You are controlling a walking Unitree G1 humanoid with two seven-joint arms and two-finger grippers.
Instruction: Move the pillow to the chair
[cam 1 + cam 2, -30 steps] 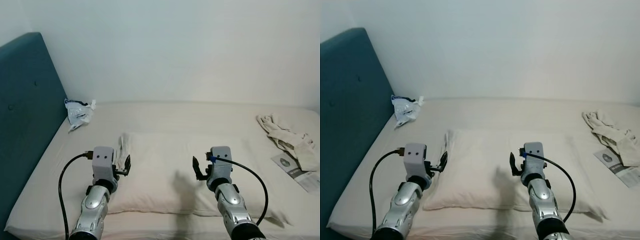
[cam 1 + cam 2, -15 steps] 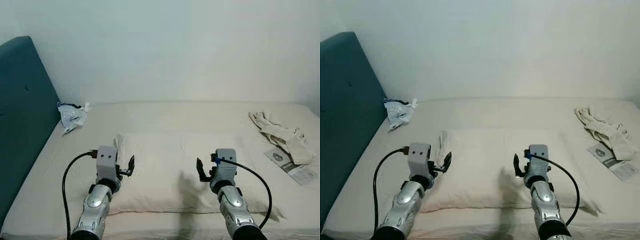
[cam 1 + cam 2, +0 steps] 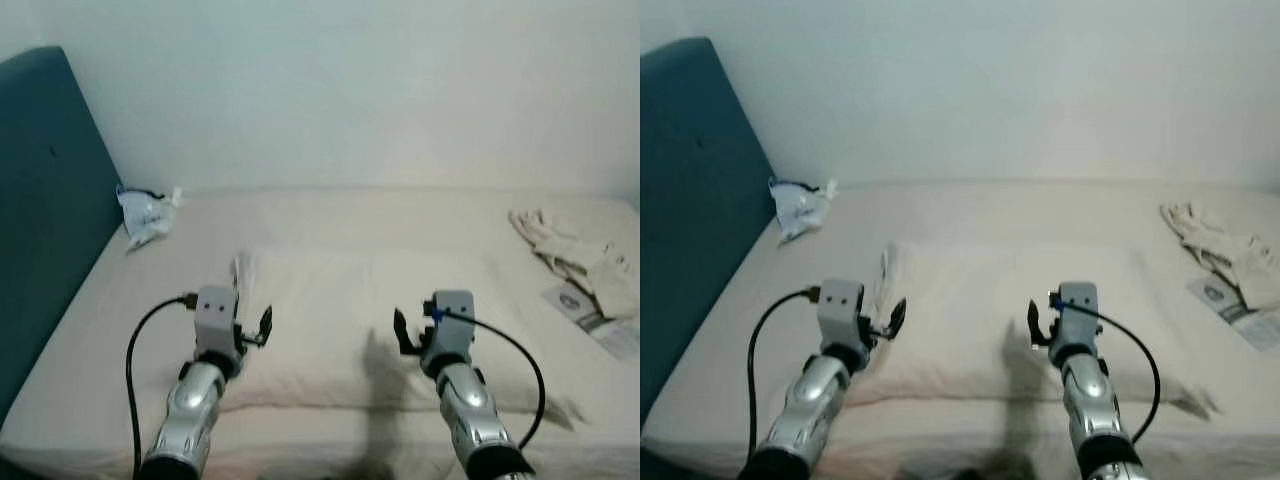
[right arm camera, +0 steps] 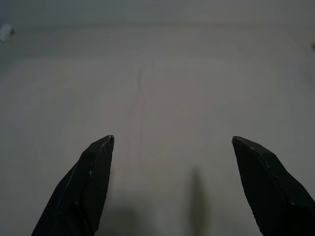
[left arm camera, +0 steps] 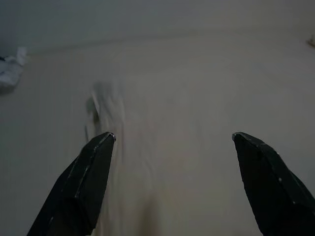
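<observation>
Likely a home bedroom, bed point(image 3: 130, 330), teal headboard point(image 3: 45, 200), pillow point(image 3: 340, 320)

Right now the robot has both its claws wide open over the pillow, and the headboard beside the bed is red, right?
Not quite: the headboard is teal, as the left eye view shows. The left gripper and right gripper are indeed open over the pillow.

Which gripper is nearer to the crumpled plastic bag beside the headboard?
Left. The left gripper hovers over the pillow's end on the crumpled plastic bag's side; the right gripper is above the pillow's middle, farther away.
</observation>
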